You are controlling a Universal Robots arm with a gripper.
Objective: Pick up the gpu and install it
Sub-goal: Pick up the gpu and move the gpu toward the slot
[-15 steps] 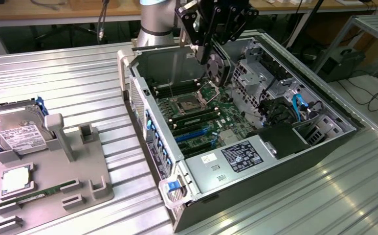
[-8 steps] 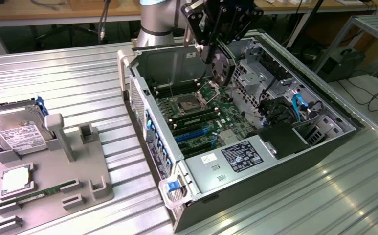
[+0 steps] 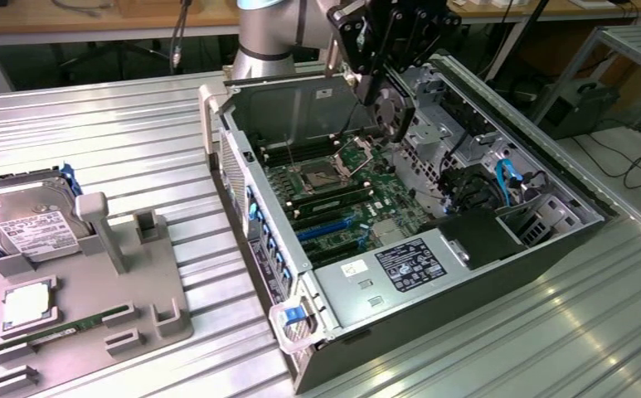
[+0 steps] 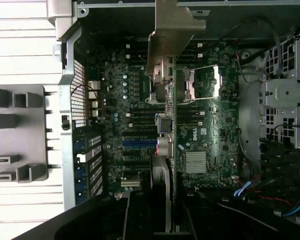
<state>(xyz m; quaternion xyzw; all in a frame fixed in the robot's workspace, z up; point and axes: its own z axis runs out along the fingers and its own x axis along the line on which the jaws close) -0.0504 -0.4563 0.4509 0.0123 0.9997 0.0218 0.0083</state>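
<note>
Silver-ended gpu [image 4: 172, 35] sits edge-on to the wrist camera, over the motherboard [image 4: 210, 125]; gripper [image 4: 167, 220] is clamped on the gpu, its dark fingers [image 4: 138, 217] cut off at the frame edge; exterior view has the card hanging upright above the open computer case [image 3: 519, 249]; can't tell if its lower edge touches the board; hard drive [image 3: 27, 220] and grey tray [image 3: 88, 332] at exterior view's left, close together.

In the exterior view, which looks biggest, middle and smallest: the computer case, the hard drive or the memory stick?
1. Computer case, by far the biggest.
2. Hard drive.
3. Memory stick, long but very thin.
</note>
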